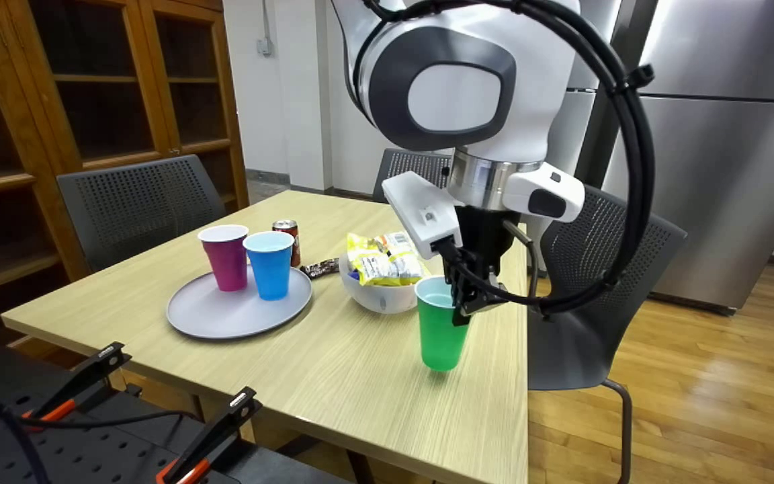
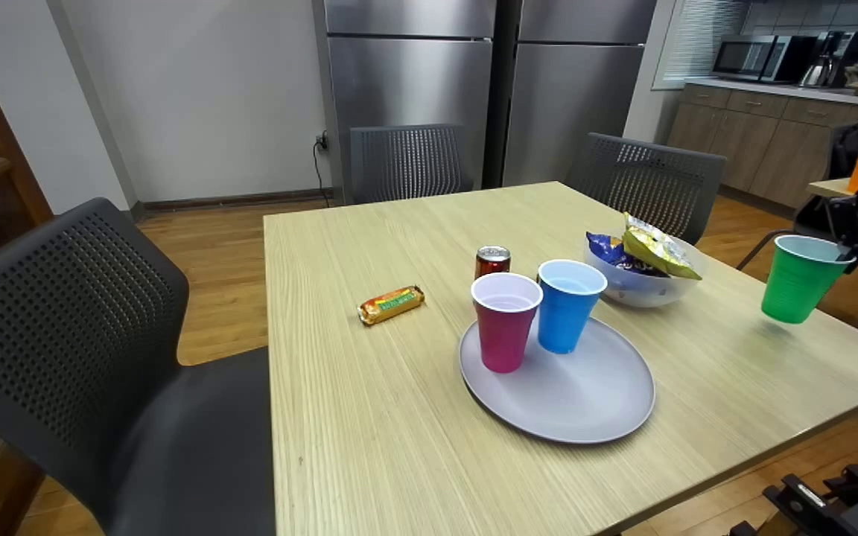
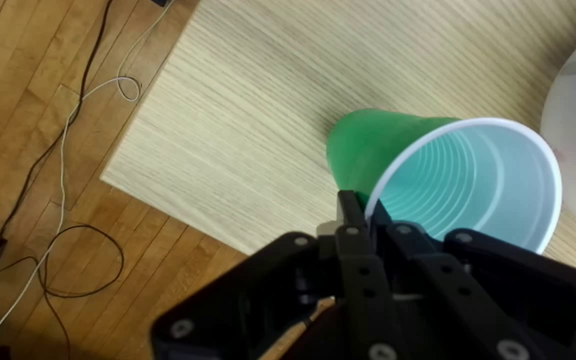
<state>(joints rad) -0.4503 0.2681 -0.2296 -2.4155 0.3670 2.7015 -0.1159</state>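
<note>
Green cup | tilted, mostly below end effector | jaws clamped on its rim

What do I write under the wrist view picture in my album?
A gripper pinches a green cup by its rim, beside a white bowl.

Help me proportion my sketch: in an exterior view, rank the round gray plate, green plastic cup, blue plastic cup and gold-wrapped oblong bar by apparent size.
In an exterior view:
1. Round gray plate
2. Green plastic cup and blue plastic cup: too alike to rank
3. Gold-wrapped oblong bar
</note>
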